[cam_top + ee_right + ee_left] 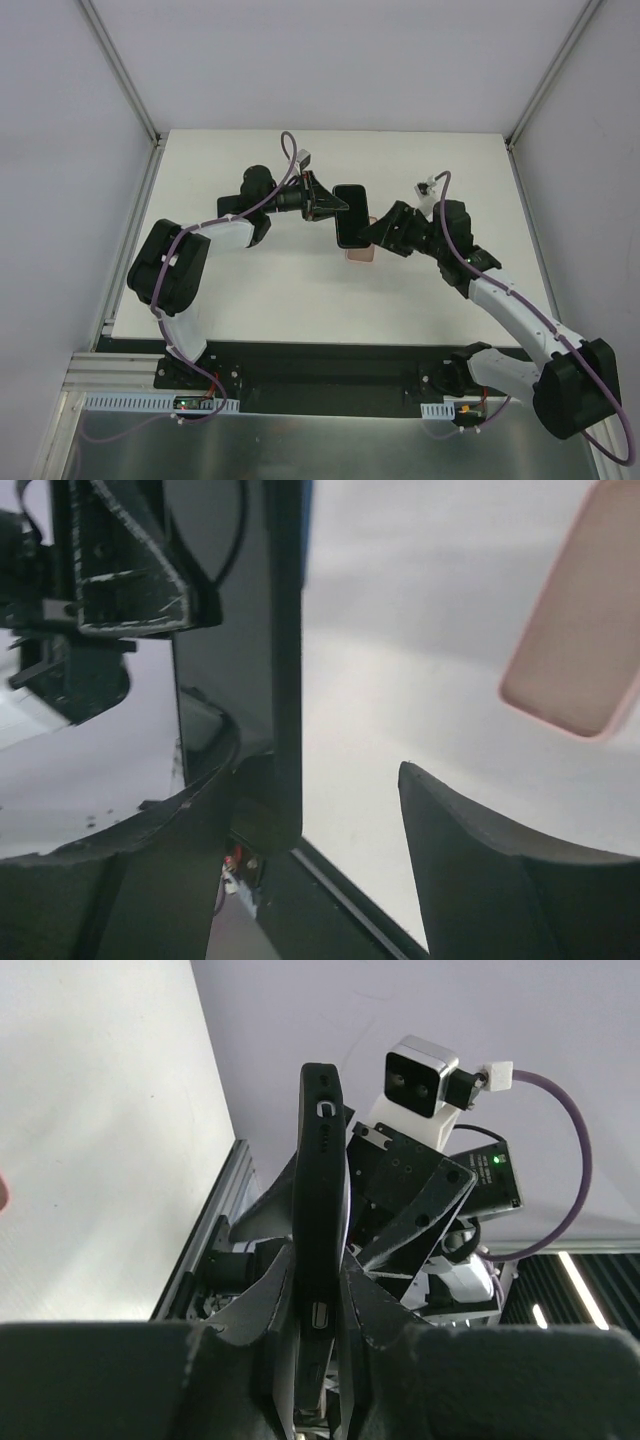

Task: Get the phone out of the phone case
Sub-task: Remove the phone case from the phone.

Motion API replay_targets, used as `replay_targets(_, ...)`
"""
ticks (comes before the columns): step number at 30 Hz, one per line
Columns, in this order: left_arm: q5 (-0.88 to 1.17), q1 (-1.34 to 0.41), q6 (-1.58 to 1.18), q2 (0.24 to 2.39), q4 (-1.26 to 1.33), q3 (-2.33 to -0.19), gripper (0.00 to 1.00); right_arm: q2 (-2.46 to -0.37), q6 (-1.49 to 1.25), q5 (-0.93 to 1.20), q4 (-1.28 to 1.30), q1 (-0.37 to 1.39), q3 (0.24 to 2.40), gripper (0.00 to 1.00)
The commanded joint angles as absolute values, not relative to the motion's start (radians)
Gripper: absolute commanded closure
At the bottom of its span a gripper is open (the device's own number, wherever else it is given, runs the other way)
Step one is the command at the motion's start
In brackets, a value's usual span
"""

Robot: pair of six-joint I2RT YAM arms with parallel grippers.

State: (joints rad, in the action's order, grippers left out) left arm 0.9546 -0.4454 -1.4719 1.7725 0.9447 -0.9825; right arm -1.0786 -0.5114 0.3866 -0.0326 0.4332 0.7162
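Left arm (170,270) and right arm (512,312) black-jointed with white links, purple cables (540,1083), white wrist camera (420,1080)

You had a white table (300,290) boxed in by plain pale grey walls (60,150) on three sides, with aluminium posts (121,70) at the back corners. A black rail (330,368) ran along its near edge, with brushed metal sheet (330,450) below, all evenly lit.

No writing, label, brand or number is legible anywhere (the phone (350,215) and phone case (580,630) show none).
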Motion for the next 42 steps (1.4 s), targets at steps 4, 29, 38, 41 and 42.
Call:
replay_targets(4, 0.985, -0.457, -1.586, 1.681, 1.158, -1.012, 1.0, -1.127, -0.652, 0.594, -0.274, 0.437, 0.649, 0.44)
replay_targets(29, 1.023, -0.454, -1.649, 1.758, 1.278, -1.025, 0.67, -1.134, -0.629, 0.557, -0.242, 0.44, 0.696, 0.99)
replay_targets(38, 1.011, -0.457, -1.678, 1.789, 1.331, -1.069, 0.63, -1.172, -0.686, 0.62, -0.33, 0.44, 0.677, 0.99)
replay_targets(41, 1.011, -0.456, -1.686, 1.813, 1.35, -1.092, 0.63, -1.173, -0.703, 0.633, -0.353, 0.439, 0.666, 0.99)
replay_targets(42, 1.009, -0.456, -1.687, 1.816, 1.354, -1.095, 0.62, -1.173, -0.706, 0.637, -0.357, 0.439, 0.664, 0.99)
